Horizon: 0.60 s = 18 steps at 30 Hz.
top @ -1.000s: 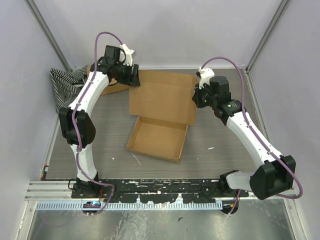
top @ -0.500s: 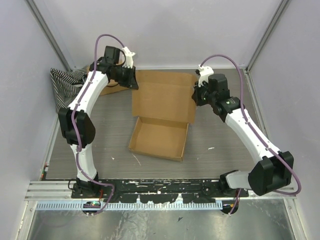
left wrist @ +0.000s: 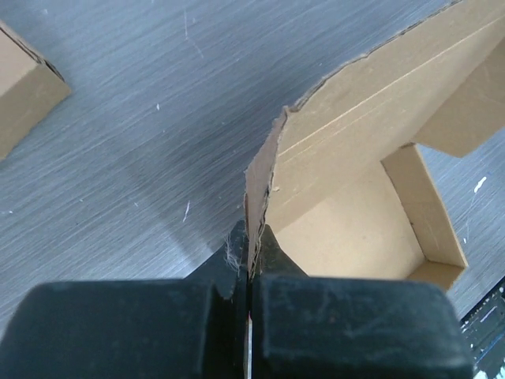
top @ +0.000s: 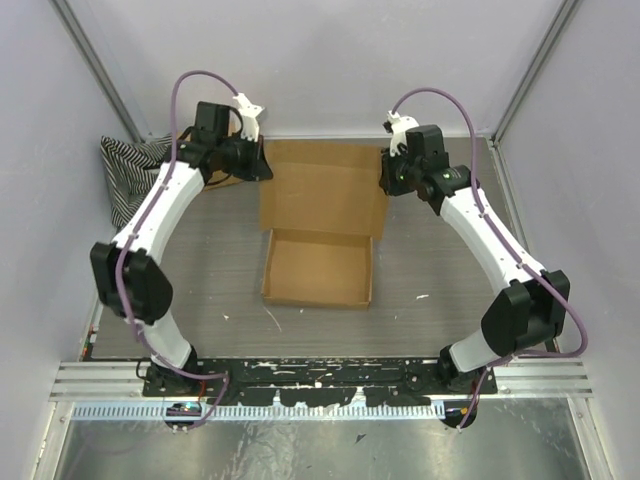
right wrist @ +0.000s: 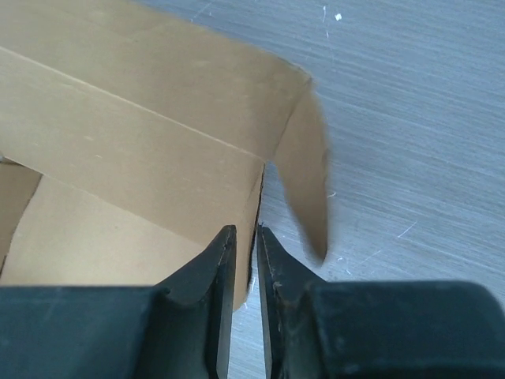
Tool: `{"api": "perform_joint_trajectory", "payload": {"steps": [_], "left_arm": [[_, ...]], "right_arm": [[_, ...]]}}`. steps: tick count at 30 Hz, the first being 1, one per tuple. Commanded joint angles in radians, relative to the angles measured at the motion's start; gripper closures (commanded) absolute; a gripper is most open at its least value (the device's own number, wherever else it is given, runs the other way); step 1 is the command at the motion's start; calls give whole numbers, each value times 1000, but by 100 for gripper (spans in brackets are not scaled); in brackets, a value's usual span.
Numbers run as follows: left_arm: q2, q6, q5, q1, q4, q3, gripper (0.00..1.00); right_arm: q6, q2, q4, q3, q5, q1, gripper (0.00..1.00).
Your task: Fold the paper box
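Observation:
The paper box (top: 317, 268) lies mid-table with its shallow tray toward me and its wide lid panel (top: 325, 190) raised behind it. At the lid's left edge, my left gripper (top: 258, 160) is shut on the cardboard; the left wrist view shows its jaws (left wrist: 251, 237) pinching the thin edge of the box (left wrist: 355, 158). My right gripper (top: 388, 175) is at the lid's right edge. In the right wrist view its jaws (right wrist: 245, 234) stand slightly apart, with the corner of the box (right wrist: 118, 118) between them and a side flap (right wrist: 304, 181) hanging beyond.
A second brown cardboard box (top: 222, 178) sits at the back left behind my left arm and also shows in the wrist view (left wrist: 24, 87). A black-and-white striped cloth (top: 130, 170) lies against the left wall. Grey walls close in the table on three sides.
My left gripper has closed on the lid's left edge. My right gripper's jaws have parted a little. Both wrists moved a little, and the box now lies squarer to the table.

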Motion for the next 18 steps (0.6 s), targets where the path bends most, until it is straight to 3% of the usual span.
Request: {"api": "perform_joint_trajectory", "payload": {"steps": [1,9,18], "left_arm": [[-177,-26,-17,-14,260,-124,100],[-249,-29,-10,-34,339,-211,100],[-213,-60,-252,-133,346,-195,100]], "right_arm": [[0,7,-39,50,10,1,77],[10,45,-70,77,6,1,78],[135,77,-66,136,109,3,92]]}}
